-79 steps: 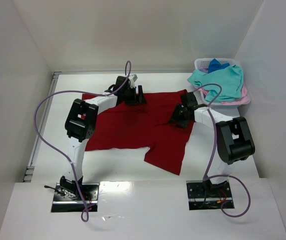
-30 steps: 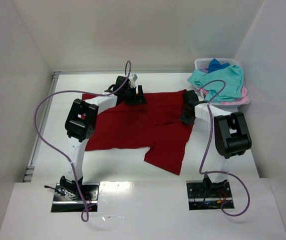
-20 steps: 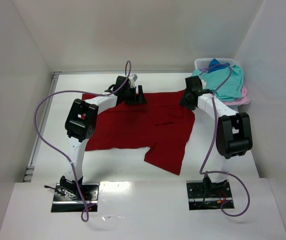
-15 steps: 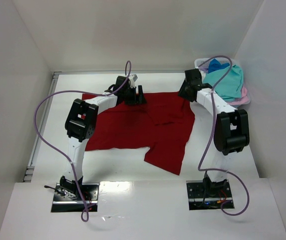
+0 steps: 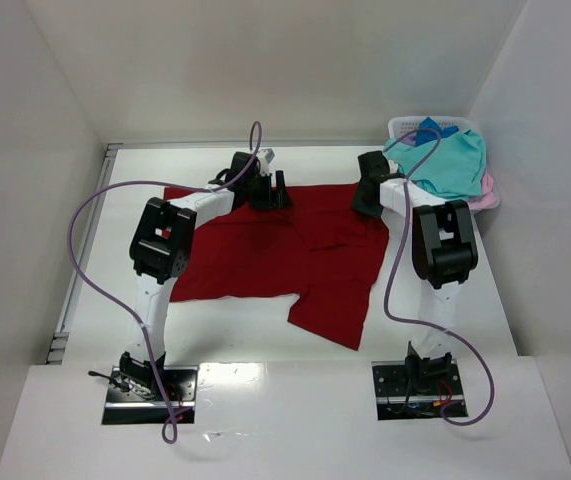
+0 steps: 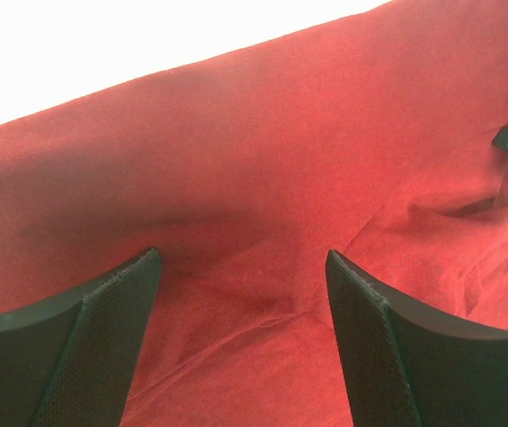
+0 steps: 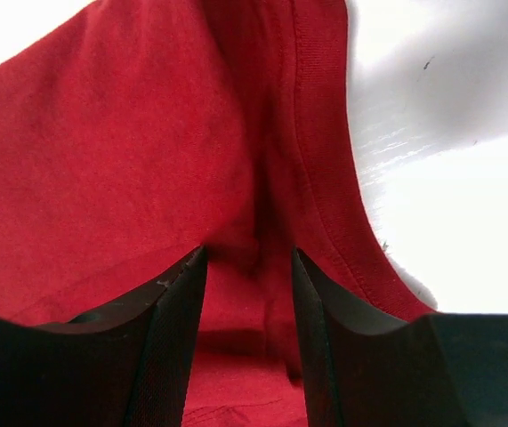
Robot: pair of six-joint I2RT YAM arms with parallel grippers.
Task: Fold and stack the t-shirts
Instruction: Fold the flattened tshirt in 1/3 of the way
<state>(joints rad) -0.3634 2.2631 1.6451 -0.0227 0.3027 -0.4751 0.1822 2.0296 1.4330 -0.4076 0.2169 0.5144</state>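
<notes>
A large dark red t-shirt (image 5: 285,250) lies spread on the white table. My left gripper (image 5: 270,190) sits at its far edge, open, both fingers resting low over the red cloth (image 6: 254,160) with nothing pinched between them (image 6: 243,258). At the shirt's far right corner is my right gripper (image 5: 365,200), partly open and closing, with a raised fold and the hemmed edge of the red cloth (image 7: 102,160) lying in the gap (image 7: 249,253). A teal t-shirt (image 5: 450,160), a pink one (image 5: 480,195) and a blue one (image 5: 430,130) are piled in the basket.
The pale slotted laundry basket (image 5: 405,125) stands at the back right corner, just right of my right gripper. White walls enclose the table on three sides. Bare white table (image 7: 449,205) shows beside the shirt's hem. Purple cables loop over both arms.
My right gripper carried the folded-over right part of the red shirt from the middle out to the far right, flattening it, and is now closing. The left arm has not moved.
</notes>
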